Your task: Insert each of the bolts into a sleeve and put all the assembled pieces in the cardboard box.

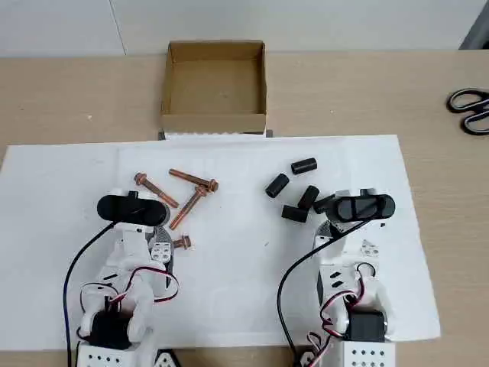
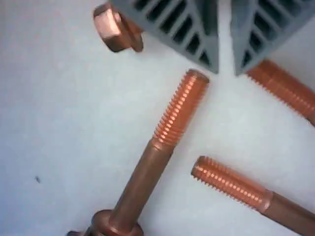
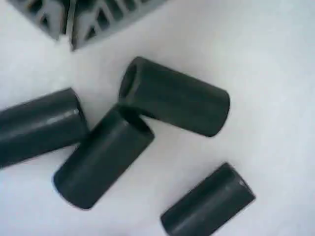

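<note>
the left gripper [image 2: 226, 69] hangs low over the bolts [image 1: 183, 200]. its jaws stand a narrow gap apart and hold nothing. the threaded end of one bolt [image 2: 165, 142] lies just off the tips. the right gripper [image 3: 69, 43] hangs over the sleeves [image 1: 299, 195] with its jaws together, also empty. all parts lie loose on the white sheet [image 1: 244, 290], and the cardboard box [image 1: 214, 121] past its far edge holds no pieces.

we judge the step in hand to be the first pick. we recommend:
- open the left jaws wider and clamp the bolt across its plain shank, so the thread stays free.
- open the right jaws and take the sleeve [image 3: 209, 201] that lies apart from the touching ones, gripping its outer wall so the bore stays open.
- line up both axes before pushing, since a skewed thread would likely jam.
</note>
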Robot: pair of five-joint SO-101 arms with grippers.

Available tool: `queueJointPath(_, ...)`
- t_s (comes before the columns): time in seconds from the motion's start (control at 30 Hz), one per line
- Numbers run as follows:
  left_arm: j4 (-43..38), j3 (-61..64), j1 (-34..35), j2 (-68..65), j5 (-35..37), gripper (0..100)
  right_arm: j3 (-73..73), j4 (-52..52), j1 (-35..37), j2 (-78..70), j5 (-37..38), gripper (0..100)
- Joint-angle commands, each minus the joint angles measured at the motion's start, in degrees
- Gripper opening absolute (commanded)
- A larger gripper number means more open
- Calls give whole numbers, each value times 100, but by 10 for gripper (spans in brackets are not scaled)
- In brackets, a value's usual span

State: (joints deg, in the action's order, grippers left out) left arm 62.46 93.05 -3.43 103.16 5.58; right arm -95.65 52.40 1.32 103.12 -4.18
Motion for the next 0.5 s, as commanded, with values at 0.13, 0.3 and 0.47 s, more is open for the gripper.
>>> queueJointPath(0.13, -79, -180, 53, 44, -79, 11, -88, 13, -31, 66, 9, 3)
queueJointPath(0.3, 492, -1420, 18, 0, -290, 38, -88, 13, -31, 66, 9, 3)
queueJointPath(0.47, 853, -2246, 18, -466, -308, 171, -88, 13, -31, 66, 9, 3)
